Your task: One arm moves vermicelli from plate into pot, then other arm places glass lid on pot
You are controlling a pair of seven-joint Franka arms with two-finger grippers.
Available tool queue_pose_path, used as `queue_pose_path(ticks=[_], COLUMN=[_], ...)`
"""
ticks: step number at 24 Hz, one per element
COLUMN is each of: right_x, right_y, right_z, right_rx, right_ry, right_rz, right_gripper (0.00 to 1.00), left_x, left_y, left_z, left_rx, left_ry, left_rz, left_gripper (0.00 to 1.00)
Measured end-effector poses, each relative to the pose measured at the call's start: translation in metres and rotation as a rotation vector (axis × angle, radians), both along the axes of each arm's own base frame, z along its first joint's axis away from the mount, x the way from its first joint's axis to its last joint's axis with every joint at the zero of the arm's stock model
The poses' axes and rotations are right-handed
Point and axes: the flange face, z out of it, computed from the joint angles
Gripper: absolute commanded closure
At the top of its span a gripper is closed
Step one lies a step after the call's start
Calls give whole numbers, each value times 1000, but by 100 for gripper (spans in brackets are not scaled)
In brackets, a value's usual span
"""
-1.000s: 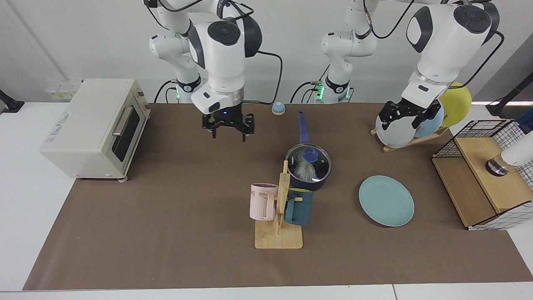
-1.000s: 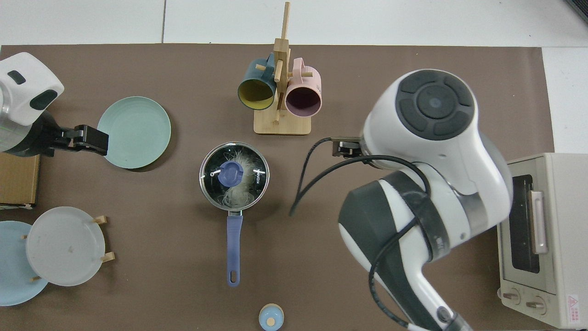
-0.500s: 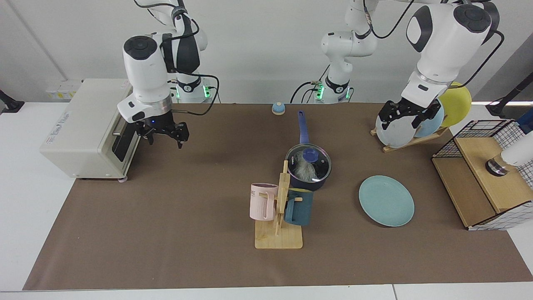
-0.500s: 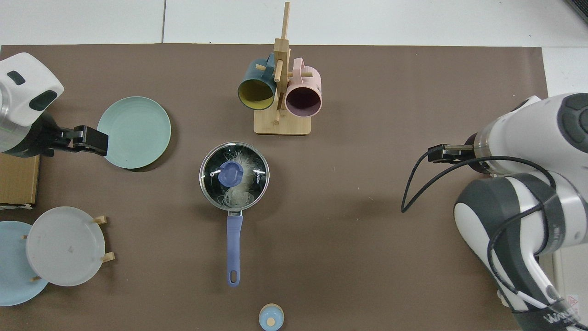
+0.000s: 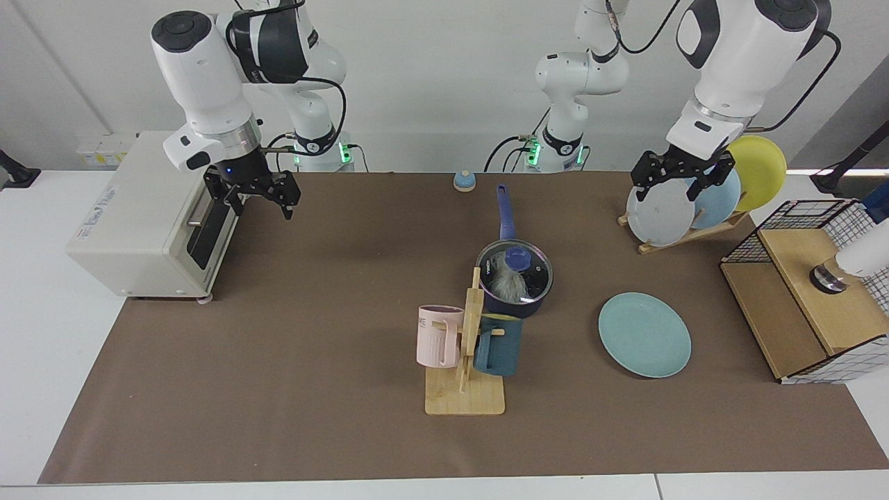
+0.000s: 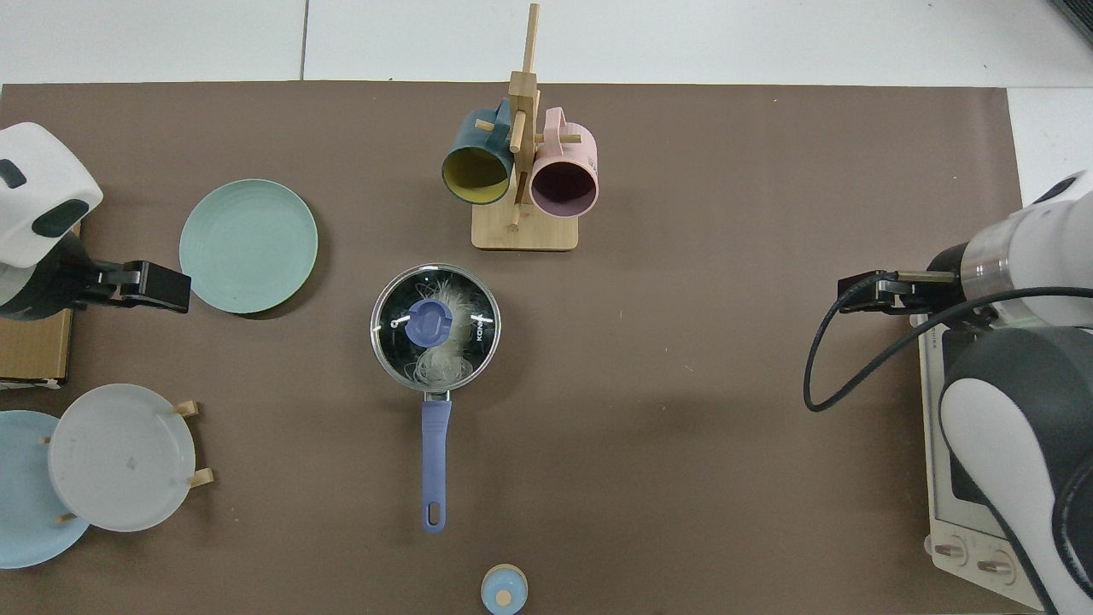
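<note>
**Inspector A:** Status of the pot [image 5: 514, 281]?

**Inspector B:** Glass lid [image 6: 435, 327] seated on it, vermicelli [image 6: 444, 352] inside; plate [image 5: 644, 334] bare at the pot's 4 o'clock.

**A:** Grippers?

**B:** Right gripper [image 5: 251, 193] at 10 o'clock by the toaster oven [image 5: 149, 212], left gripper [image 5: 682, 174] at 2 o'clock; both spread, empty, well apart from the pot. Task looks complete.

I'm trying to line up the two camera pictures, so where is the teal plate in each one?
Facing view: the plate lies low on the right, beside the pot.
Top view: the plate lies upper left, again beside the pot.
Shared landmark: the mug rack, standing next to the pot in both.
</note>
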Motion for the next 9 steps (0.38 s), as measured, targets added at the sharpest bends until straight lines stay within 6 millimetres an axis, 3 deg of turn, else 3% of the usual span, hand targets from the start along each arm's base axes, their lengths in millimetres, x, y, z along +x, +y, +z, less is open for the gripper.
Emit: queue_pose_path(ticks=[3,9], right_x=[-2,-2], right_y=[0,-2], right_z=[11,13], right_rx=[4,6], right_ry=[-7,-10], right_rz=[-1,-5], right_gripper=[1,1], left_x=[-4,-2], left_y=[0,0], left_z=[0,-2], left_rx=[-1,-2], left_ry=[-5,-26], left_rz=[-10,-31], left_gripper=[0,0])
